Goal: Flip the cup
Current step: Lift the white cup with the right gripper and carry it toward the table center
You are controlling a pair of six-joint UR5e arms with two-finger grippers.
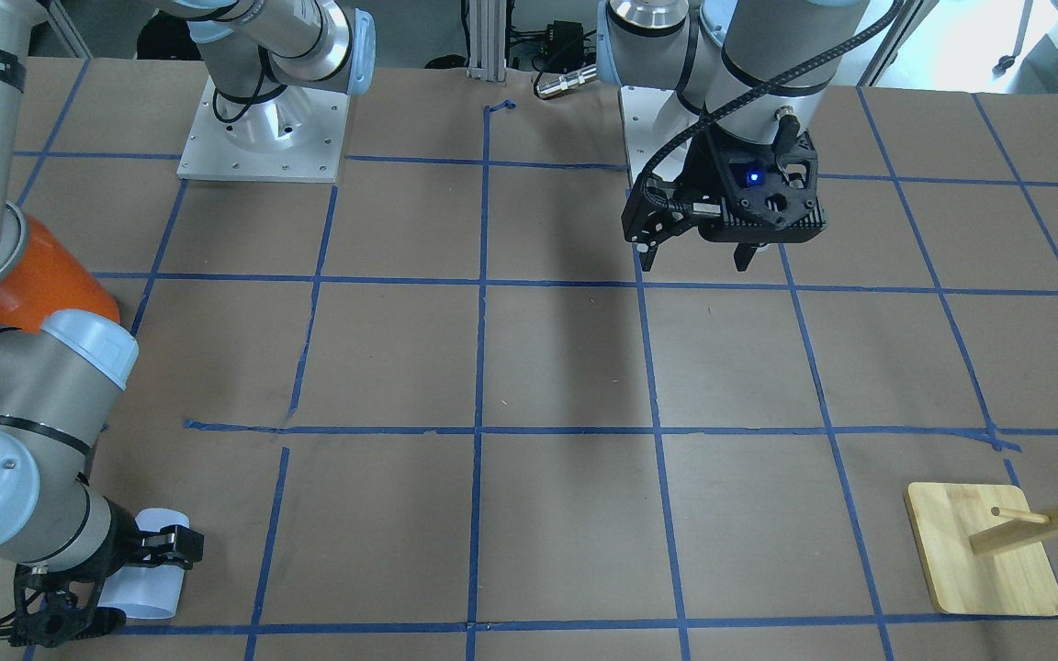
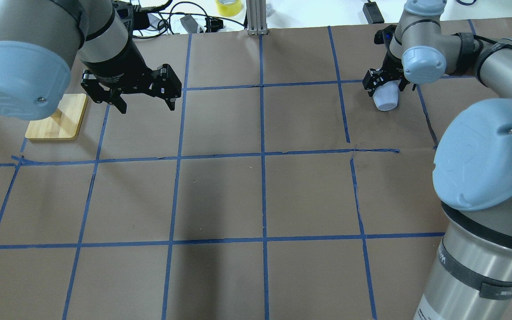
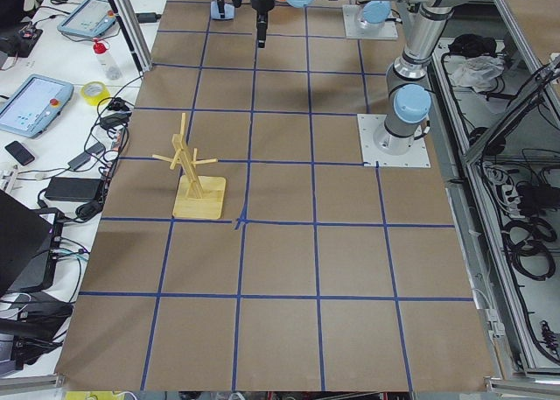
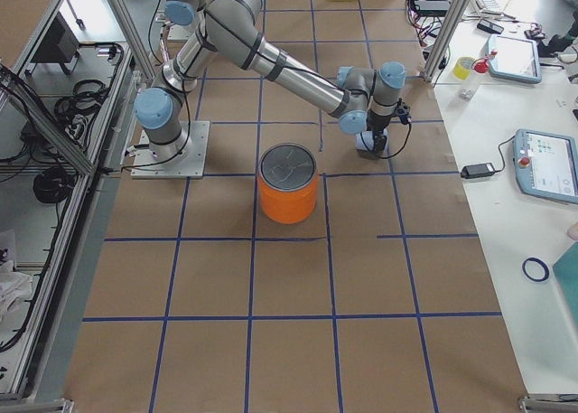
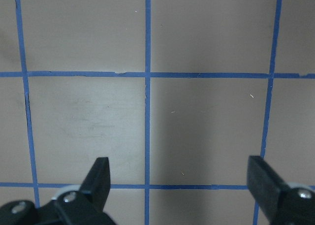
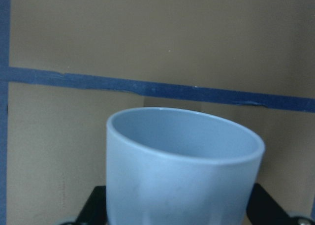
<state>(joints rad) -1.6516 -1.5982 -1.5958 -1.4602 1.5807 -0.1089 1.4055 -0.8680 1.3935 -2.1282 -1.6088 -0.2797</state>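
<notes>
Right gripper (image 6: 177,201) is starting to close around the cup (image 2: 386,100), with one black finger on each side of the lower part of the cup's wall, so the cup sits between the jaws and not beside them. In the right wrist view the open mouth, bluish inside, points sideways. This means the long axis of the cup runs about across the direction of the fingers, base to one side and rim to the other. In the overhead view the cup is in the far right part of the table (image 2: 220,195). It looks tilted or nearly lying there, with its long axis more along the table than upright. Whether it touches the brown paper or hangs just over it, I cannot tell. A blue tape line (image 6: 162,89) crosses the paper just beyond the rim. Left gripper (image 2: 147,107) is wide open and holds nothing. It hovers over bare paper on the other half of the table, well apart from the cup and near the wooden peg stand (image 2: 58,121). So the right arm is the near one, and the flip, in my judgement, depends on a turn of its wrist that brings the rim from pointing sideways to pointing up or down. The orange can (image 4: 288,196) stands well apart from the cup, nearer to the robot, and I think it is not in the way of such a turn.
</notes>
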